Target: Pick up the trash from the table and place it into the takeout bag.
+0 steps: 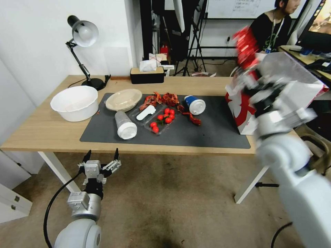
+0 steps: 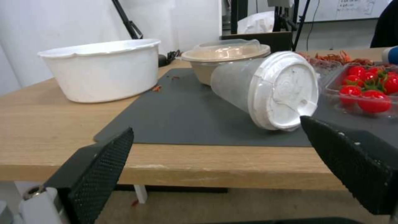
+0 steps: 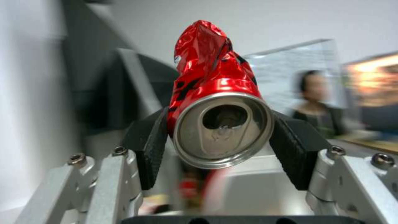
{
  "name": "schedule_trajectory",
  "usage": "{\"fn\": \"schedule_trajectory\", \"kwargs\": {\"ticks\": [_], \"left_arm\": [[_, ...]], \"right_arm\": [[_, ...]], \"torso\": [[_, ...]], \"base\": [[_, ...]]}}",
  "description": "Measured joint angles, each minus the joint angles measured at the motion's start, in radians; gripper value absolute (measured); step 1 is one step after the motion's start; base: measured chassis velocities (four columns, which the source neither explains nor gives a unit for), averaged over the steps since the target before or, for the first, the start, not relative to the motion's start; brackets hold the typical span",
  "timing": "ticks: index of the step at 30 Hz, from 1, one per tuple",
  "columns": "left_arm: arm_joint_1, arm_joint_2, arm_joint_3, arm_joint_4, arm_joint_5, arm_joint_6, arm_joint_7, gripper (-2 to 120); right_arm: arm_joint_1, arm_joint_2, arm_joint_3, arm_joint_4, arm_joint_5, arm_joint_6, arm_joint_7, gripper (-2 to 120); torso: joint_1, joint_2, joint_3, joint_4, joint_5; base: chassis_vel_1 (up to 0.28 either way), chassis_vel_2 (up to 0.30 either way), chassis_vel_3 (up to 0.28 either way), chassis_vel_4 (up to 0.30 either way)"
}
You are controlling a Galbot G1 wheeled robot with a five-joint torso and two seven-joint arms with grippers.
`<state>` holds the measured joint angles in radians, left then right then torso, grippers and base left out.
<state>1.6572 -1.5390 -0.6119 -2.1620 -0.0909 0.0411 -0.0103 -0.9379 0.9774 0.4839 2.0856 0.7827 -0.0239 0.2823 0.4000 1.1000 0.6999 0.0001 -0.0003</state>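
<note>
Crushed red can (image 3: 215, 77) is gripped by the right gripper (image 3: 219, 137) above the takeout bag (image 1: 241, 110).
Left gripper (image 1: 101, 160) is held wide open, empty, below the table (image 1: 41, 127) edge.

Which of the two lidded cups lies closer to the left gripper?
The clear white-lidded cup, on its side at the mat's front; the blue cup lies farther back right.

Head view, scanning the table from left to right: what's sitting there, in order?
White bowl → beige dish → clear cup on its side → tomato tray → blue cup → takeout bag, with the right claw holding the red can above it.
</note>
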Motion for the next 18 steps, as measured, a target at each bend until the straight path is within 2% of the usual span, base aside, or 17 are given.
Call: {"fn": "schedule_trajectory", "kwargs": {"ticks": [1,3,4,6,7,9,13,16,18], "left_arm": [[0.0,0.0,0.0,0.0,0.0,0.0,0.0,100],[0.006,0.0,-0.003,-0.004,0.001,-0.007,0.0,100],[0.006,0.0,-0.003,-0.004,0.001,-0.007,0.0,100],[0.009,-0.003,-0.002,-0.006,0.006,-0.014,0.0,100],[0.009,-0.003,-0.002,-0.006,0.006,-0.014,0.0,100],[0.01,-0.006,-0.001,-0.009,0.012,-0.016,0.0,100],[0.01,-0.006,-0.001,-0.011,0.012,-0.016,0.0,100],[0.012,-0.006,-0.004,-0.012,0.013,-0.017,0.0,100],[0.012,-0.006,-0.004,-0.012,0.013,-0.017,0.0,100]], "right_arm": [[0.0,0.0,0.0,0.0,0.0,0.0,0.0,55],[0.076,-0.05,0.05,-0.061,0.04,-0.084,0.13,55],[0.076,-0.05,0.05,-0.061,0.04,-0.084,0.13,55],[0.142,-0.082,0.064,-0.128,0.104,-0.204,0.3,55],[0.142,-0.082,0.064,-0.128,0.104,-0.204,0.3,55],[0.177,-0.082,0.049,-0.167,0.155,-0.281,0.412,55],[0.183,-0.074,0.042,-0.17,0.158,-0.299,0.431,57],[0.187,-0.069,0.038,-0.172,0.158,-0.31,0.436,72],[0.188,-0.069,0.037,-0.174,0.158,-0.313,0.437,76]], "torso": [[0.0,0.0,0.0,0.0,0.0],[0.0,0.0,0.0,-0.0003,0.0006],[0.0,0.0,0.0,-0.0003,0.0006],[0.0,0.0,0.0,-0.0002,0.0005],[0.0,0.0,0.0,-0.0002,0.0005],[0.0,0.0,0.0,-0.0001,0.0005],[0.0,0.0,0.0,-0.0001,0.0004],[0.0,0.0,0.0,0.0,0.0003],[0.0,0.0,0.0,-0.0001,0.0003]], "base": [[0.0,0.0,0.0,0.0],[0.0,0.0,0.0,0.0],[0.0,0.0,0.0,0.0],[0.0,0.0,0.0,0.0],[0.0,0.0,0.0,0.0],[0.0,0.0,0.0,0.0],[0.0,0.0,0.0,0.0],[0.0,0.0,0.0,0.0],[0.0,0.0,0.0,0.0]]}}
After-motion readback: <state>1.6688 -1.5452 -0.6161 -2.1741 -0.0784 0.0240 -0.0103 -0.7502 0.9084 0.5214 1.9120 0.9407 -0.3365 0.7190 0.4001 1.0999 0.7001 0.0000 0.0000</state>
